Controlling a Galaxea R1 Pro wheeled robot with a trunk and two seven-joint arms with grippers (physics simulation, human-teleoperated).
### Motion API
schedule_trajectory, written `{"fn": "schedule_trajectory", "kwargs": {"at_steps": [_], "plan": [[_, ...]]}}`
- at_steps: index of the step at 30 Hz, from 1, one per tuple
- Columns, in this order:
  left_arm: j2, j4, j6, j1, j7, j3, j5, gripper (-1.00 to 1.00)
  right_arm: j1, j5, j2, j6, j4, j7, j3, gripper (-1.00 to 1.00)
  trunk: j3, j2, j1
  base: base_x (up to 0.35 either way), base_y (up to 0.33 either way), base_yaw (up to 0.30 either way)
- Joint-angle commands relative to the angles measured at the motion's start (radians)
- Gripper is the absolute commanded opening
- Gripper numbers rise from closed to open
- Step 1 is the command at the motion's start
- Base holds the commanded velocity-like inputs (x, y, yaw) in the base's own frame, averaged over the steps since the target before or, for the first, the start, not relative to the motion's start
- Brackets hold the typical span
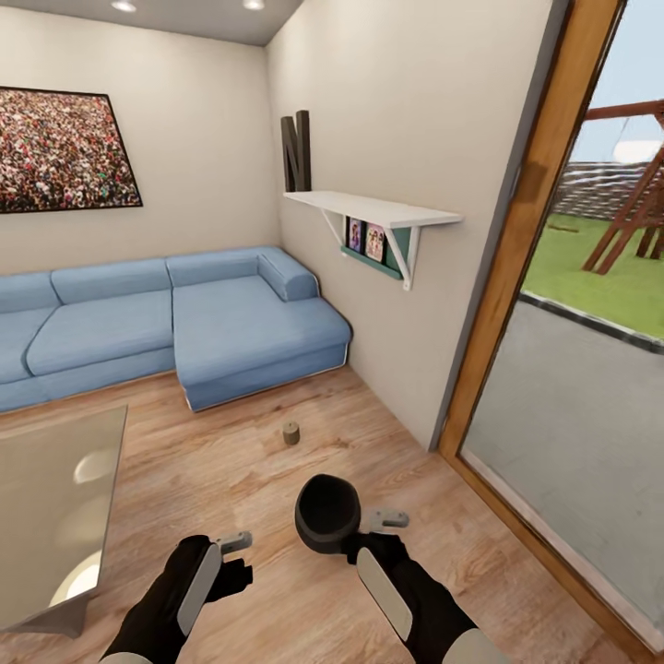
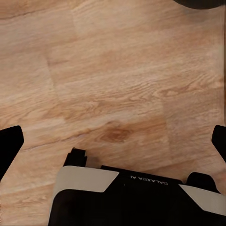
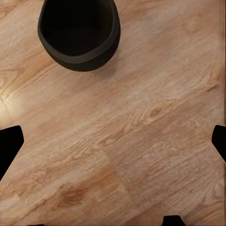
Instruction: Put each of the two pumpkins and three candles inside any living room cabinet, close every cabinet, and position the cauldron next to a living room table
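Observation:
The black cauldron stands on the wood floor just ahead of me, between my two arms and closer to the right one. The right wrist view has the cauldron beyond the fingertips, not between them. My right gripper is open and holds nothing. My left gripper hangs open over bare floor. The cauldron's rim just shows in the left wrist view. One small olive-brown candle stands on the floor farther ahead, toward the sofa. The pumpkins and the cabinet are out of view.
A glass-topped table is at my near left. A blue corner sofa lines the far wall. A white wall shelf juts out on the right, and past it is a glass door with a wooden frame.

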Motion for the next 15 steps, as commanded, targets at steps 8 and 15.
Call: {"fn": "schedule_trajectory", "kwargs": {"at_steps": [8,15], "plan": [[0.001,0.001,0.0,0.0,0.0,-0.001,0.0,1.0,0.0,-0.001,0.0,0.001,0.003,0.0,0.001,1.0,0.01,0.021,-0.012,0.0,0.0,-0.101],[0.0,0.003,0.0,0.0,-0.001,-0.002,-0.002,1.0,0.0,0.002,0.0,0.0,0.001,0.0,0.003,1.0,0.01,0.021,-0.012,0.101,0.0,-0.003]]}}
